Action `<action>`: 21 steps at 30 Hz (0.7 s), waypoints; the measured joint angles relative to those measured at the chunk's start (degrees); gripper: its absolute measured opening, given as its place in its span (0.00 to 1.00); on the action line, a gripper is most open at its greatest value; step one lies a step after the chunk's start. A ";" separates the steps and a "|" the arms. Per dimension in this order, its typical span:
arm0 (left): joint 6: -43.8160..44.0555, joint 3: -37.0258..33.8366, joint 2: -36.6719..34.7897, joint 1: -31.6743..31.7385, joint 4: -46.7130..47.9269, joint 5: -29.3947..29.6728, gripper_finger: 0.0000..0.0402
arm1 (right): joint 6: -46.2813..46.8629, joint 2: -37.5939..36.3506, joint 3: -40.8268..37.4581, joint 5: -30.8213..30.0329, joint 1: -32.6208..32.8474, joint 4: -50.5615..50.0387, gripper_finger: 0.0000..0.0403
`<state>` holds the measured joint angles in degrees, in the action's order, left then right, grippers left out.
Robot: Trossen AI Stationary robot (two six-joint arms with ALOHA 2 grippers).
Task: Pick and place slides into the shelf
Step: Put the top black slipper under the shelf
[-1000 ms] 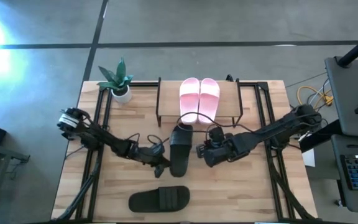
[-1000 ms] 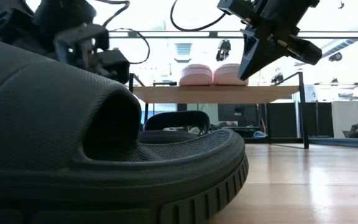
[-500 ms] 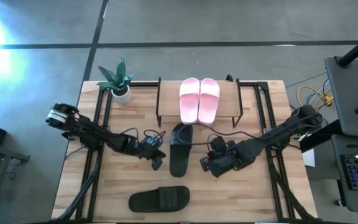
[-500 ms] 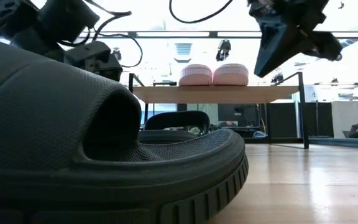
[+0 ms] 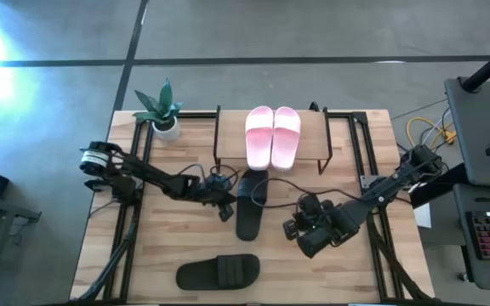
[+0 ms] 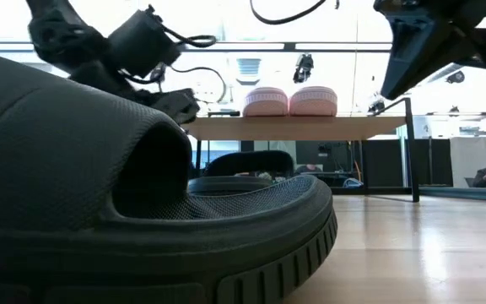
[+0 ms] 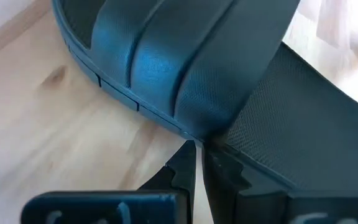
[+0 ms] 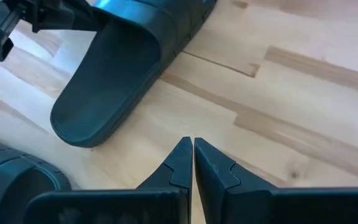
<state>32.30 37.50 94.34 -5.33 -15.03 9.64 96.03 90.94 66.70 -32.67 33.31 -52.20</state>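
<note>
Four slides are in view. Two pink slides (image 5: 272, 136) lie side by side on the top board of the shelf (image 5: 313, 136), already placed. One dark slide (image 5: 249, 206) lies on the worktop (image 5: 168, 246) just in front of the shelf, its toe end under the shelf's front edge. The second dark slide (image 5: 218, 272) lies crosswise near the front edge of the worktop, well apart from the shelf.

Left tool (image 5: 225, 208) is at the near slide's left side, touching it. In the left wrist view its fingers (image 7: 182, 177) are drawn almost together with their tips at the sole's edge, just below the strap (image 7: 185, 50); nothing is gripped between them, so this reads as a push or nudge rather than a hold.

Right tool (image 5: 306, 240) hangs over bare worktop to the right of that slide, clear of it. Its fingers (image 8: 180, 165) are closed together on nothing.

Handling judgement: the slides appear to be moulded foam, light and somewhat springy, with a textured surface that should not slip readily. The sole is probably too broad to span. The best hold is likely across the wide strap or the sole's side edge, which would call for the fingers to part first. A push risks turning the slide rather than advancing it.
</note>
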 joint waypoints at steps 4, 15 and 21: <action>-2.31 3.21 3.12 1.71 -0.43 -1.54 0.03 | 1.75 0.00 -0.02 -0.29 0.75 -0.55 0.02; -6.35 7.45 -1.34 -0.15 15.38 -1.63 0.03 | 1.96 -0.02 -0.02 -0.42 0.95 -1.47 0.02; -11.53 7.66 -10.95 -4.51 17.58 -0.78 0.03 | 4.86 -0.49 0.00 -0.42 0.95 -2.59 0.02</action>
<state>20.77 45.16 83.39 -9.84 2.55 8.87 100.89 90.44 66.70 -33.08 34.26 -54.80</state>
